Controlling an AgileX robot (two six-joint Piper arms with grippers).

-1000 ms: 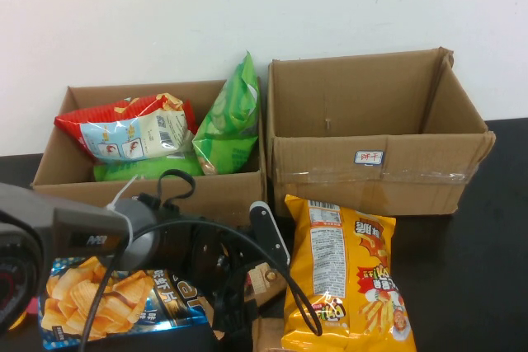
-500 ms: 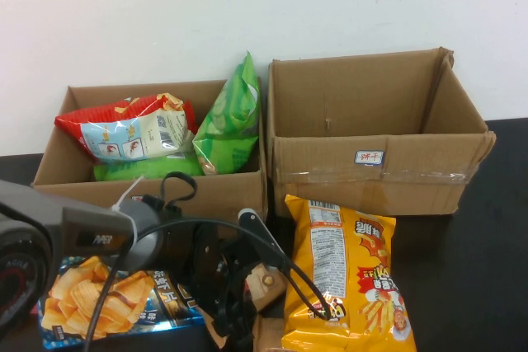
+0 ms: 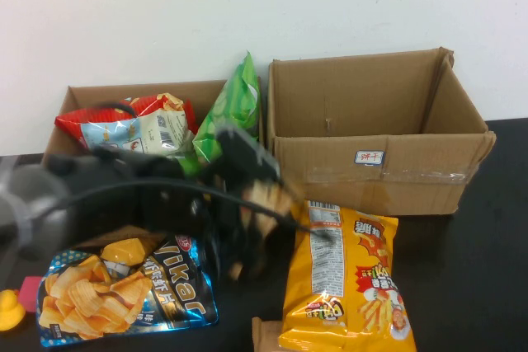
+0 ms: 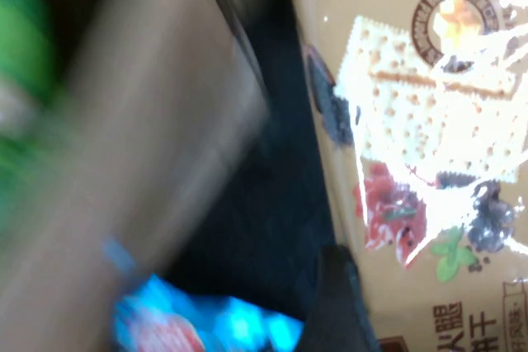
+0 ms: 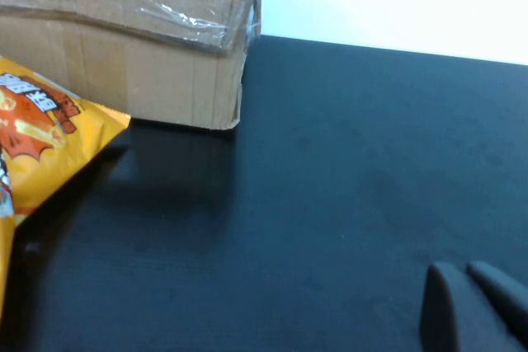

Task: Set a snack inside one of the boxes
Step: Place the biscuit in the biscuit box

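Aloft, left gripper (image 3: 262, 204) clamps tan cracker packet (image 4: 429, 146) just near of left cardboard box (image 3: 239, 190), which could snag the packet's edge; right gripper (image 5: 474, 307), fingertips together, hovers above bare black table (image 5: 346, 162).

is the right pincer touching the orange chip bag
Apart. The right wrist view shows bare black table between the shut right pincer and the orange chip bag.
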